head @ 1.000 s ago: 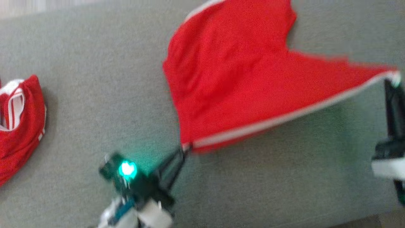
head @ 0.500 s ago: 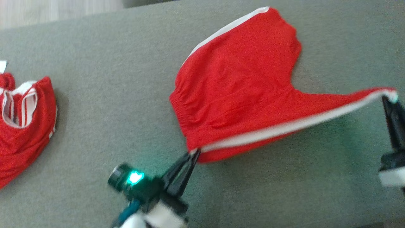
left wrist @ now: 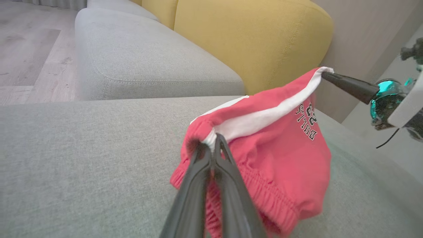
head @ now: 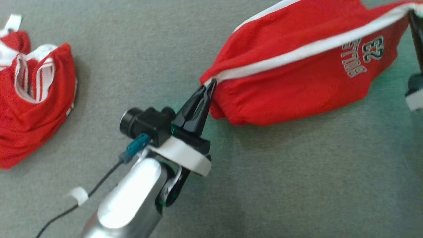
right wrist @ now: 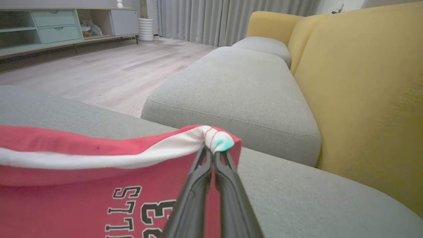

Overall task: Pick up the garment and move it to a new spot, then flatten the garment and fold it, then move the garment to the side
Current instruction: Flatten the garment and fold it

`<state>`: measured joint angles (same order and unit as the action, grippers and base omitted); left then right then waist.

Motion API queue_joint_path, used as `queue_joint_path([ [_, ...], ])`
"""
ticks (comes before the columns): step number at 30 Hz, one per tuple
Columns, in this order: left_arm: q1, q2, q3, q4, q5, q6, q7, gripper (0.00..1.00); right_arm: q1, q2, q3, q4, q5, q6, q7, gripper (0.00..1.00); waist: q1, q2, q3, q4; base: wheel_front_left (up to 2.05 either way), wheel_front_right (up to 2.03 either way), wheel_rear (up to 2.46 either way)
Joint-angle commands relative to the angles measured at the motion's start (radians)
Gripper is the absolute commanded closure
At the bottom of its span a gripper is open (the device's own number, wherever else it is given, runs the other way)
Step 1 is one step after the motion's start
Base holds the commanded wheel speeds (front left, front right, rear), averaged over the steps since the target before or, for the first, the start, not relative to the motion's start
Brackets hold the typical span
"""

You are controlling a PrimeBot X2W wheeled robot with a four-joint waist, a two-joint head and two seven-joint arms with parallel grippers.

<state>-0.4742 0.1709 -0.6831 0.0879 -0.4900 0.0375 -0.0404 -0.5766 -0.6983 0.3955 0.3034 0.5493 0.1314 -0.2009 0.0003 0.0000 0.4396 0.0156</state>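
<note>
Grey sofa seat (head: 138,43) fabric runs under everything seen from the head camera. The left claw (head: 207,88) is pinched tight on the white stripe (head: 297,53) at one end of the red shorts (head: 290,86). The shorts spread away to its right, lifted along the stripe, with the lower part sagging onto the seat. The right claw (head: 412,15) is closed on the stripe's far end, at the upper right edge. Well off to the left claw's left, a second red garment (head: 29,105) lies crumpled on the seat.

From the left wrist, the two dark fingers meet on the stripe just above the elastic waistband (left wrist: 264,195). The shorts hang beyond and below the tips, with dark lettering (left wrist: 307,120) on the cloth. The other claw grips the far corner, up and to the right. Behind stand a yellow backrest (left wrist: 251,36) and a grey cushion (left wrist: 148,59), with wood floor (left wrist: 26,49) to the left.

From the right wrist, the fingers are clamped together on the white corner, and the shorts stretch left of and below the tips. Beyond are curtains (right wrist: 231,16) and a cabinet (right wrist: 49,23).
</note>
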Motion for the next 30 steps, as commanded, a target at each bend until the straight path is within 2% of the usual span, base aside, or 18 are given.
queue_joint_path([
  [1,-0.034,-0.004,0.034,-0.024,-0.008,-0.004,-0.003,1.0,-0.028,-0.04,0.03,0.005,0.018,-0.001,-0.005,1.0,-0.0003,0.0,0.025,0.026,0.0,0.0,0.0],
  [7,-0.06,-0.022,0.037,0.009,-0.006,0.007,-0.01,1.0,-0.164,-0.033,0.148,0.107,0.057,-0.001,-0.014,0.99,-0.0003,0.0,0.039,0.049,0.0,0.0,0.0],
  [8,-0.062,-0.025,0.038,0.015,-0.007,0.01,-0.013,1.0,-0.185,-0.031,0.172,0.127,0.066,-0.001,-0.015,0.91,-0.0003,0.0,0.04,0.054,0.0,0.0,0.0],
  [10,-0.067,-0.03,0.039,0.025,-0.003,0.013,-0.027,1.0,-0.222,-0.028,0.215,0.164,0.088,-0.001,-0.018,0.6,-0.0003,0.0,0.042,0.064,0.0,0.0,0.0],
  [11,-0.066,-0.034,0.042,0.031,-0.006,0.015,-0.034,1.0,-0.239,-0.026,0.235,0.182,0.097,-0.001,-0.021,0.53,-0.0003,0.0,0.042,0.067,0.0,0.0,0.0],
  [12,-0.068,-0.035,0.042,0.038,-0.003,0.018,-0.04,0.8,-0.256,-0.024,0.255,0.198,0.104,-0.001,-0.024,0.5,-0.0003,0.0,0.042,0.07,0.0,0.0,0.0],
  [13,-0.069,-0.038,0.044,0.044,-0.002,0.022,-0.049,0.34,-0.271,-0.022,0.273,0.213,0.111,-0.001,-0.028,0.37,-0.0003,0.0,0.044,0.074,0.0,0.0,0.0],
  [14,-0.068,-0.043,0.046,0.05,-0.006,0.023,-0.056,0.0,-0.283,-0.016,0.288,0.227,0.126,-0.001,-0.032,0.0,-0.0003,0.0,0.044,0.077,0.0,0.0,0.0],
  [19,-0.067,-0.061,0.044,0.073,0.014,0.044,-0.122,0.0,-0.309,-0.006,0.326,0.271,0.214,-0.001,-0.052,0.0,-0.0003,0.0,0.043,0.09,0.0,0.0,0.0],
  [26,-0.001,-0.079,0.087,0.044,0.121,0.178,-0.217,0.0,-0.273,-0.058,0.358,0.313,0.349,-0.001,-0.055,0.0,-0.0003,0.0,0.022,0.106,0.0,0.0,0.0],
  [30,0.08,-0.099,0.124,-0.066,0.193,0.233,-0.221,0.0,-0.256,-0.082,0.391,0.364,0.441,-0.001,0.023,0.0,-0.0003,0.0,0.015,0.131,0.0,0.0,0.0],
])
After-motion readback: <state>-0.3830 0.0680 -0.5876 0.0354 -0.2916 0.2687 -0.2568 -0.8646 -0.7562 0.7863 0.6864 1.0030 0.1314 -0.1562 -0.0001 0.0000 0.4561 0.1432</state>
